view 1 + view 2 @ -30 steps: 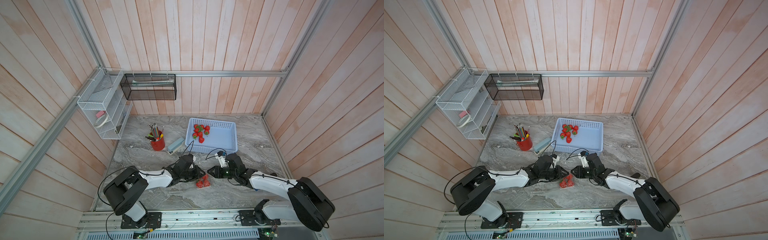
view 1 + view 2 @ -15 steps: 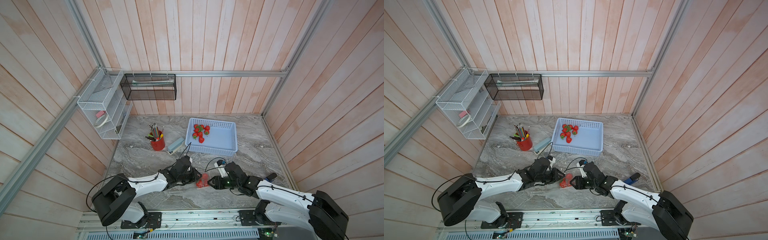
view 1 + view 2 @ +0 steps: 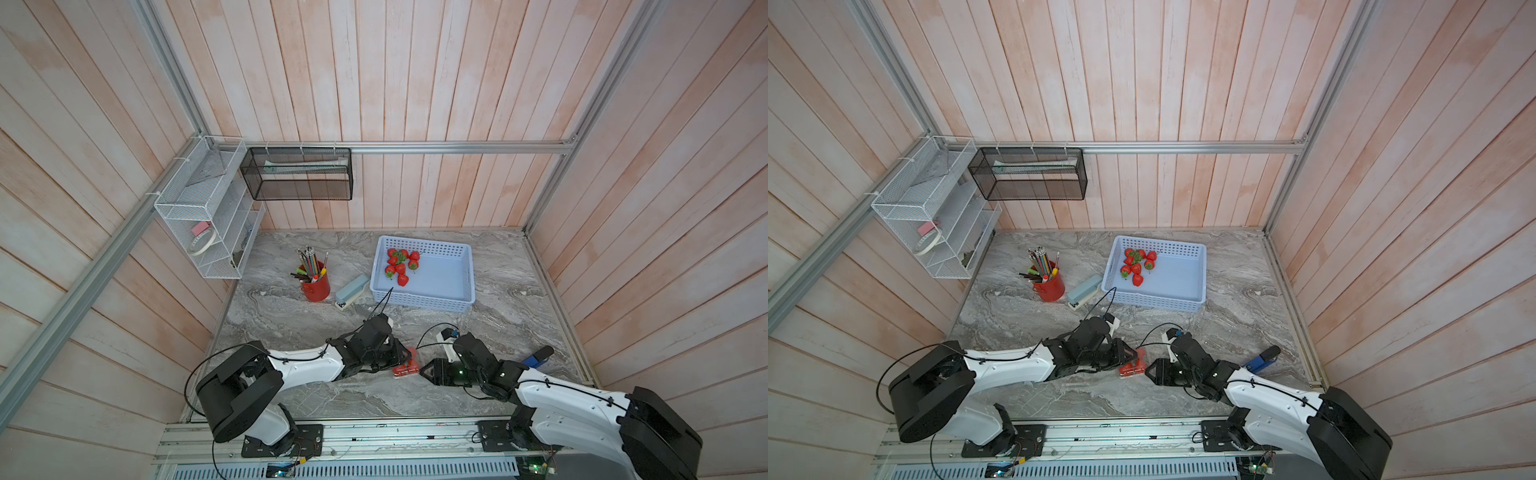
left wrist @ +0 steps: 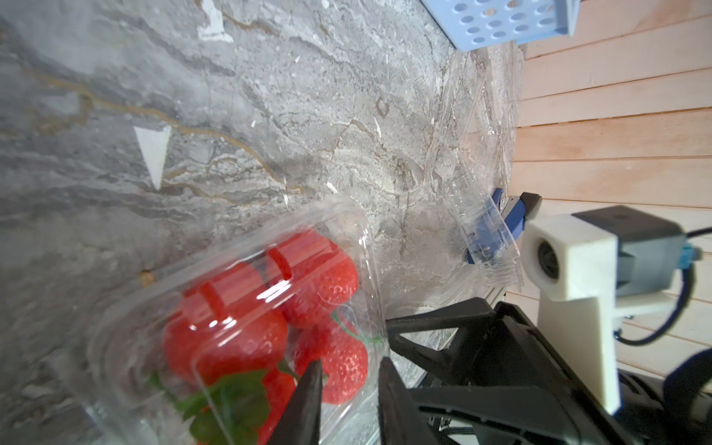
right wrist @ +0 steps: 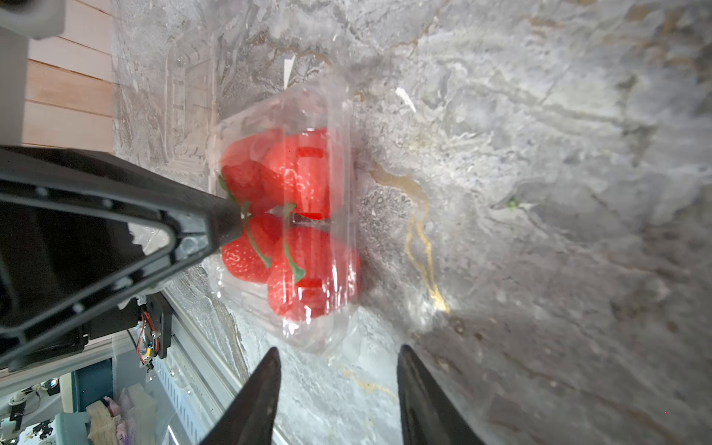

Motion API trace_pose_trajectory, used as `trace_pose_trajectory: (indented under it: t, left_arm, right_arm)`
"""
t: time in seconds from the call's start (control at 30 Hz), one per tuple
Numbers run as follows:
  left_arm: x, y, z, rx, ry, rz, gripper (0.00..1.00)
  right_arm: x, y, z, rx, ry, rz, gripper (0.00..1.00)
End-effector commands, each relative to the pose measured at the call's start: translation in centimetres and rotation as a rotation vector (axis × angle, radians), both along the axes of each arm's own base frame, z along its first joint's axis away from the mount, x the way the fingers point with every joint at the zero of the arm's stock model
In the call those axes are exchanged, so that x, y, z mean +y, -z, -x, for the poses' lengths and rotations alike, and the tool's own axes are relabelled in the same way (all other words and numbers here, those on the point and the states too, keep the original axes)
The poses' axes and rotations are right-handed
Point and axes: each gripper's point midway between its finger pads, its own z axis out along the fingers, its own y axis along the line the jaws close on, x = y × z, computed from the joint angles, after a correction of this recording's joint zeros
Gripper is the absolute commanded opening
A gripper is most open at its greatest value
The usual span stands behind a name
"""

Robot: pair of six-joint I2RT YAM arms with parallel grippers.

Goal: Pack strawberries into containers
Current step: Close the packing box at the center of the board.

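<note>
Left gripper (image 4: pixel 350 370) was pinched nearly together on the rim of a clear box (image 4: pixel 231 316), which sat near 6 o'clock on the table (image 3: pixel 291 324). Right gripper (image 5: pixel 339 385) had its jaws well apart and held nothing. Its tips sat just short of the box, at the box's 3 o'clock in both top views, not touching.

Box held four strawberries (image 5: pixel 296 181), green caps toward the left gripper, and the lid looked shut over them. Second clear box (image 5: pixel 173 96) lay empty just beside it, hard to make out from above. Blue basket (image 3: pixel 457 301) at 1 o'clock held about seven loose berries (image 3: pixel 400 264), bunched in its 10 o'clock corner.

Versus a second ago:
- The packed box hadn't shifted.
- The left gripper was on the same side of it, at 10 o'clock.
- The right gripper had been up at the box's 1 o'clock. It dropped toward the front rail and now faced the box from the side.
</note>
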Motion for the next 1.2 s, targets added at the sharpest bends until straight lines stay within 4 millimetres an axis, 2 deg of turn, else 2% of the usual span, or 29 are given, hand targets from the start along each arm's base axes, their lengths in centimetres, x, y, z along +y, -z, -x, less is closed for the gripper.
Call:
trace_pose_trajectory:
  t: [0.0, 0.33, 0.57, 0.93, 1.17]
  left_arm:
    - [0.3, 1.4, 0.3, 0.026, 0.000, -0.043, 0.28]
    - [0.4, 3.2, 0.5, 0.050, 0.008, -0.073, 0.28]
    - [0.4, 3.5, 0.6, 0.054, 0.011, -0.076, 0.28]
    - [0.2, 4.2, 0.6, 0.063, 0.020, -0.081, 0.28]
    - [0.1, 4.3, 0.6, 0.062, 0.024, -0.082, 0.28]
  right_arm:
    - [0.7, -0.2, -0.1, 0.001, 0.004, -0.046, 0.48]
    - [0.6, -0.3, -0.2, 0.007, 0.032, -0.089, 0.43]
    - [0.4, 0.1, -0.5, 0.013, 0.059, -0.093, 0.39]
    - [0.4, 0.6, -0.4, 0.032, 0.053, -0.082, 0.22]
    - [0.1, 1.2, 0.0, 0.046, 0.048, -0.069, 0.16]
